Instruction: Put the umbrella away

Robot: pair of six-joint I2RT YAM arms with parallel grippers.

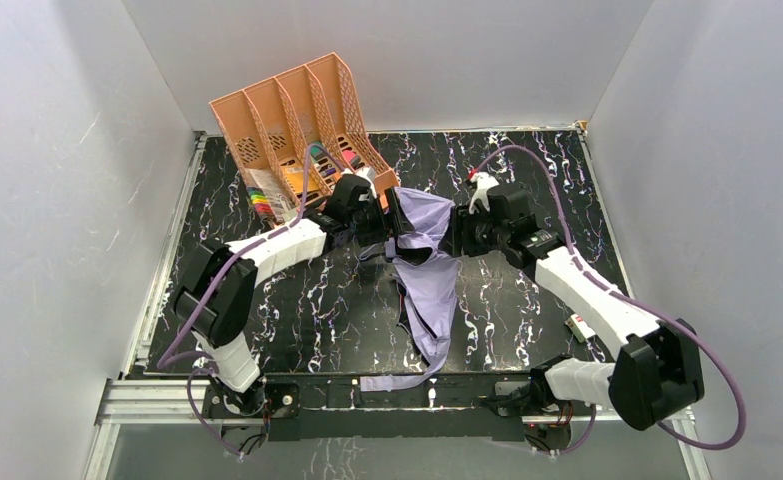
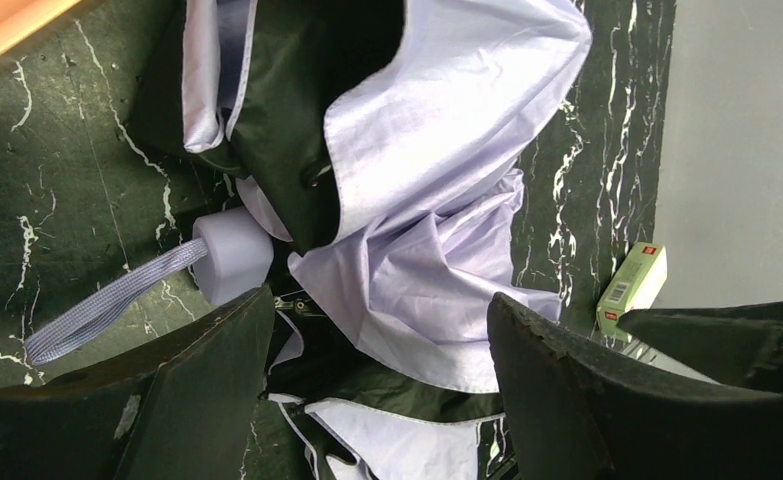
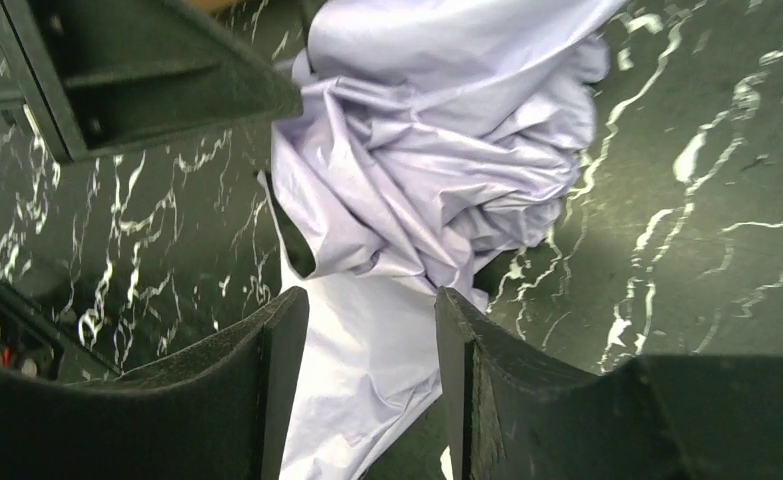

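The umbrella (image 1: pixel 429 262) lies loosely crumpled at mid-table, its pale lavender fabric trailing toward the near edge. In the left wrist view its fabric (image 2: pixel 437 160) shows a dark inner side, with the small handle (image 2: pixel 233 255) and woven strap (image 2: pixel 102 308) to the left. My left gripper (image 1: pixel 394 225) (image 2: pixel 382 325) is open, its fingers wide apart above the fabric folds. My right gripper (image 1: pixel 457 237) (image 3: pixel 372 315) faces it from the other side, open, with a flap of umbrella fabric (image 3: pixel 437 150) lying loose between its fingers.
A peach file organiser (image 1: pixel 297 125) holding coloured pens stands at the back left, just behind the left gripper. A small green and white box (image 2: pixel 633 278) (image 1: pixel 580 327) lies on the black marbled table (image 1: pixel 527 170) near the right arm. White walls close in three sides.
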